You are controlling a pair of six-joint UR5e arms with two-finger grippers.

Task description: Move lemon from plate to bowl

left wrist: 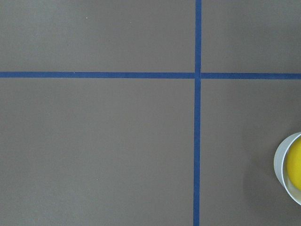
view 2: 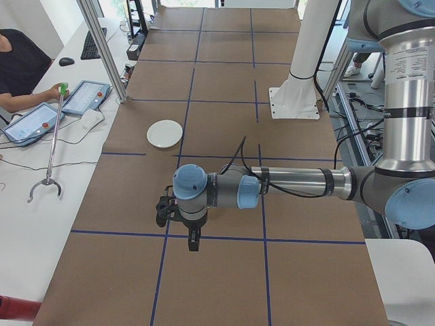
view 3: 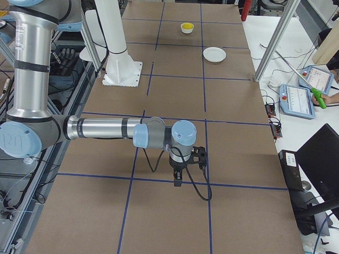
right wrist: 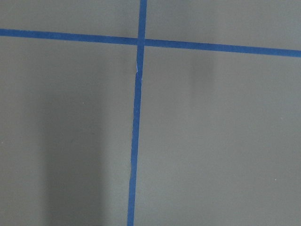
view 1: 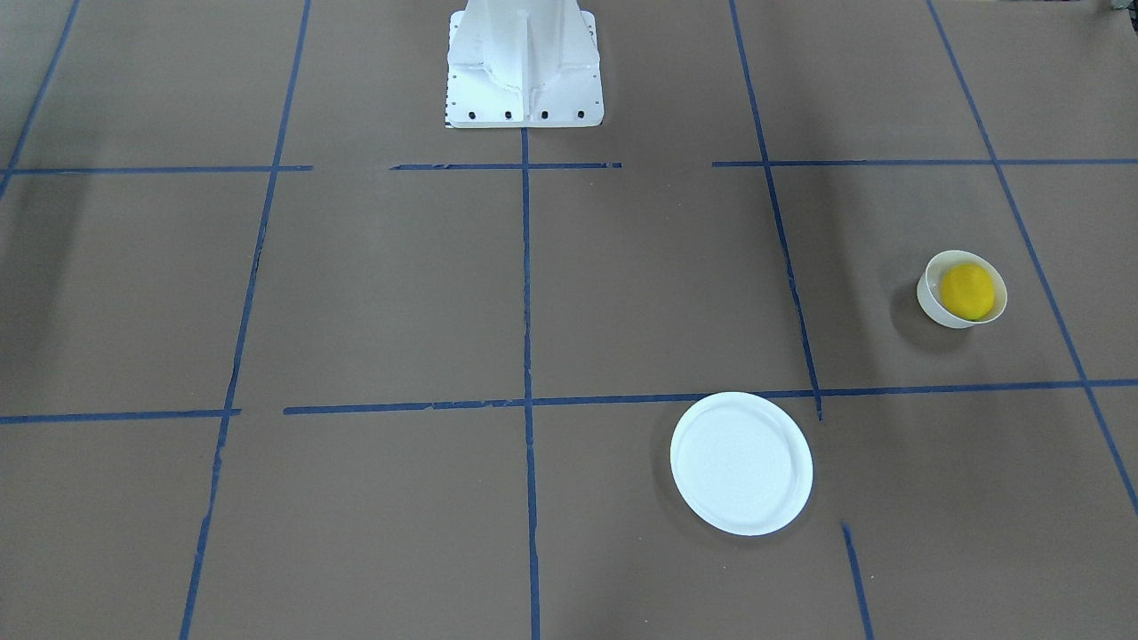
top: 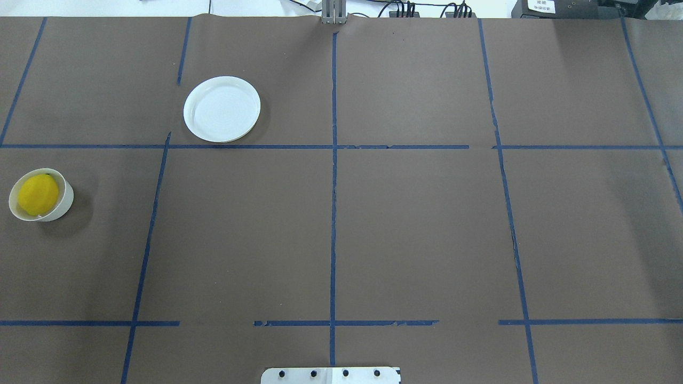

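Observation:
The yellow lemon (view 1: 967,290) lies inside the small off-white bowl (view 1: 929,304), at the left edge of the overhead view, where the lemon (top: 37,193) fills the bowl (top: 65,204). The flat white plate (view 1: 741,463) is empty and lies apart from the bowl, farther from the robot's base (top: 222,109). The left wrist view catches the bowl's rim (left wrist: 281,165) and the lemon (left wrist: 296,165) at its right edge. The left gripper (view 2: 194,244) and the right gripper (view 3: 177,182) show only in the side views, held above bare table. I cannot tell whether they are open or shut.
The robot's white pedestal (view 1: 523,62) stands at the table's robot side. Blue tape lines (top: 333,186) cross the brown table cover. Operators' tablets (view 2: 85,97) and a reach-grabber stick (view 2: 51,149) lie on the side bench, with metal frame posts (view 2: 102,47) beside the table.

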